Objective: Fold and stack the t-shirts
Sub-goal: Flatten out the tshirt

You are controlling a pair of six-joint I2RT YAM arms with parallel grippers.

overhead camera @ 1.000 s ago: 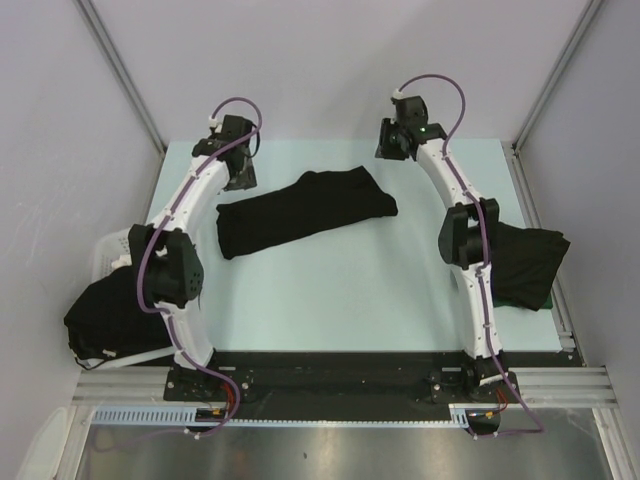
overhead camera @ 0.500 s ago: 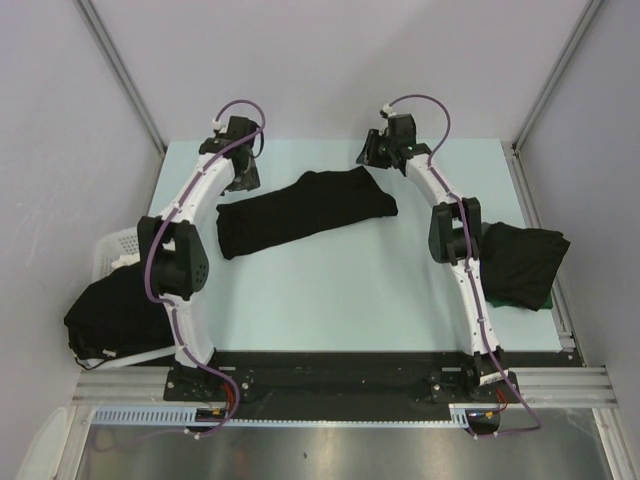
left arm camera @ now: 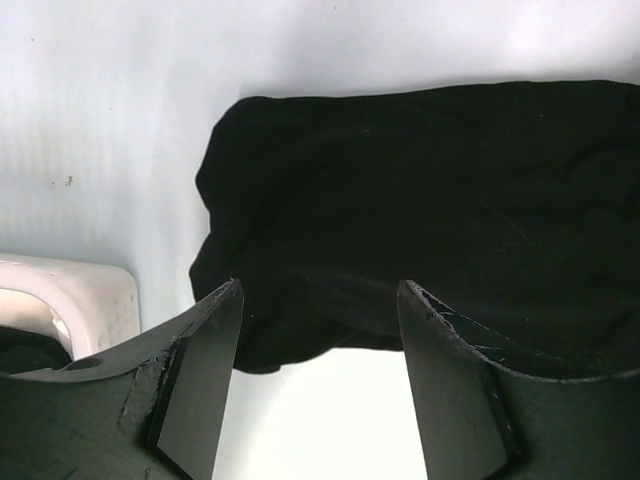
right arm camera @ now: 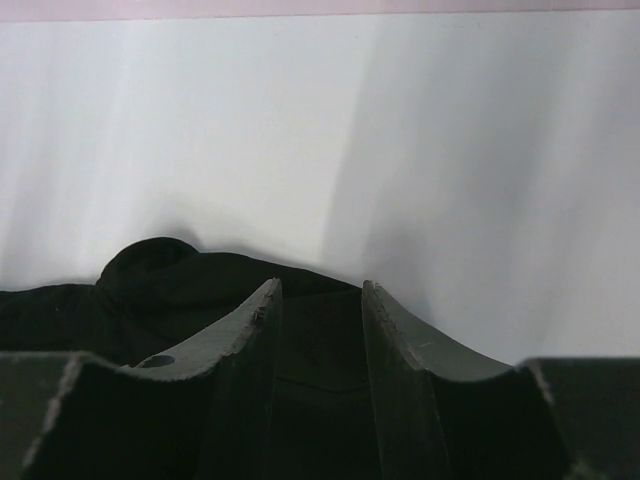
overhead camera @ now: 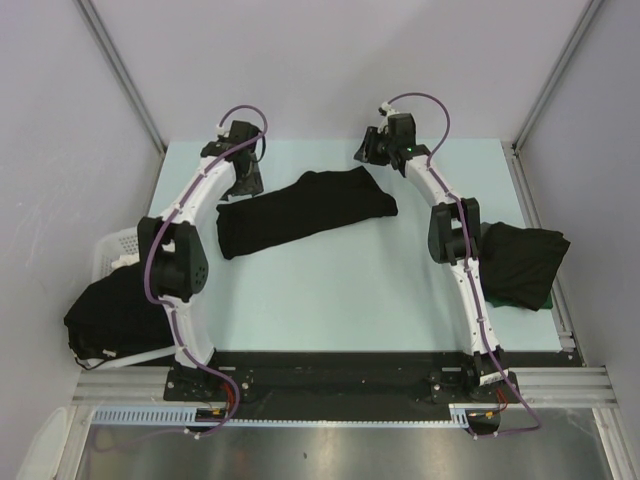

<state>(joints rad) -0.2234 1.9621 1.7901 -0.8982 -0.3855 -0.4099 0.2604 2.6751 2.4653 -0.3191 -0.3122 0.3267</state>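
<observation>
While the left gripper [left arm camera: 320, 300] hangs with jaws wide apart over one end of a black t-shirt [overhead camera: 305, 210] on the table [overhead camera: 340, 290], the right gripper [right arm camera: 320, 295], narrowly parted, hovers at the other; only overhead appears another shirt [overhead camera: 525, 262] at the right edge.

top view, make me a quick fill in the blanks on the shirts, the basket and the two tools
1. The middle shirt lies between the left tool and the right tool; its colour is ___.
2. The white basket sits off the ___ edge of the table.
3. A second shirt lies at the table's ___ edge.
4. The left tool's jaws stand ___, with nothing between them.
Missing words: black; left; right; open.
</observation>
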